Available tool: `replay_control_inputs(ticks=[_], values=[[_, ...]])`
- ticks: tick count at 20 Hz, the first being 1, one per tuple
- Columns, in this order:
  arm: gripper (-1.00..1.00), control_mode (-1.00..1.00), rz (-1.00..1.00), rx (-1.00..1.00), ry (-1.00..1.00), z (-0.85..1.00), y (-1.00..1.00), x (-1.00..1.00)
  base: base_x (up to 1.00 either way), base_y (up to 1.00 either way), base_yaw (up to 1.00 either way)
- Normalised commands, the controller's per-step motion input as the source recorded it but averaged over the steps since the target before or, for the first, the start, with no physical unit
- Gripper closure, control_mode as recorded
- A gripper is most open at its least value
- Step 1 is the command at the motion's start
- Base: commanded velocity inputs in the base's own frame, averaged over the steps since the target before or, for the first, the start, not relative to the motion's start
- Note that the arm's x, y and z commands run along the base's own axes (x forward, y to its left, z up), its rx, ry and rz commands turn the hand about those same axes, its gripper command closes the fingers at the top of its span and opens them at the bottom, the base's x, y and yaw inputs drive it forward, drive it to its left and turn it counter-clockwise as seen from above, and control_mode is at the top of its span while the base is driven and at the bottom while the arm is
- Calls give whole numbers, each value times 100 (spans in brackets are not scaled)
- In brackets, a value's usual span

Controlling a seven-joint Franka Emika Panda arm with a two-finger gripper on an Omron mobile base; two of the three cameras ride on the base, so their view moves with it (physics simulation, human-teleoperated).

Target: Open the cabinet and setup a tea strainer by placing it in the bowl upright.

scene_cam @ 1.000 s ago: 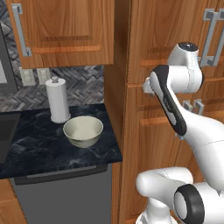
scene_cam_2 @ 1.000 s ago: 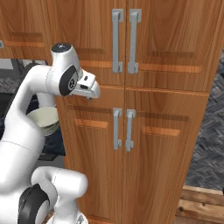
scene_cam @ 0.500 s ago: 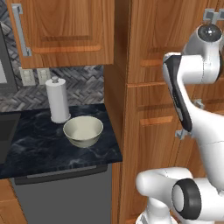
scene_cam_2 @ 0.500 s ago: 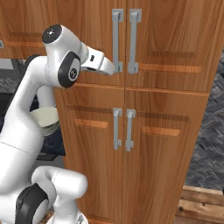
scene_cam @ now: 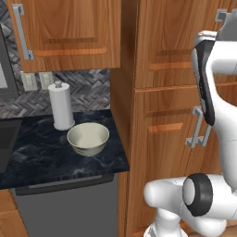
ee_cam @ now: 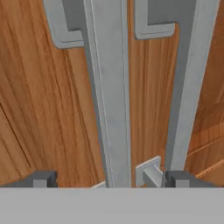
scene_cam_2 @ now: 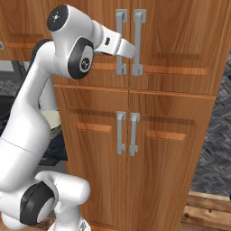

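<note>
Gripper (ee_cam: 105, 181) stood with fingers spread wide, straddling the long grey handle (ee_cam: 109, 87) of the cabinet (scene_cam_2: 90, 27), nothing yet clamped. Bowl (scene_cam: 88, 138) sat on the counter (scene_cam: 46, 159), well off to the gripper's left and lower. Tea strainer was not sighted. Risk: the neighbouring door's handle (ee_cam: 186, 87) lay just beside; closing off-centre could snag it or slip.

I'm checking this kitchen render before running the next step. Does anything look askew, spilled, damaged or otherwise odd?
Nothing stands out. The bowl sits upright on the dark counter beside the standing paper-towel roll. The cabinet doors are shut and flush, and the open end effector is squared up at a long handle.
</note>
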Motion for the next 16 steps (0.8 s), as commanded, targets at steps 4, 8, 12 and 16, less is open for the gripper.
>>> replay_control_inputs(ticks=[4, 8, 12, 16], values=[[-100, -100, -1, 0, -1, 0, -5, 4, 0, 0, 0], [-100, -100, 5, 1, 0, -4, -35, 32, 0, 0, 0], [-100, -100, 14, 2, 0, -16, -43, 41, 0, 0, 0], [-100, -100, 10, 0, 0, -22, -15, 41, 0, 0, 0]])
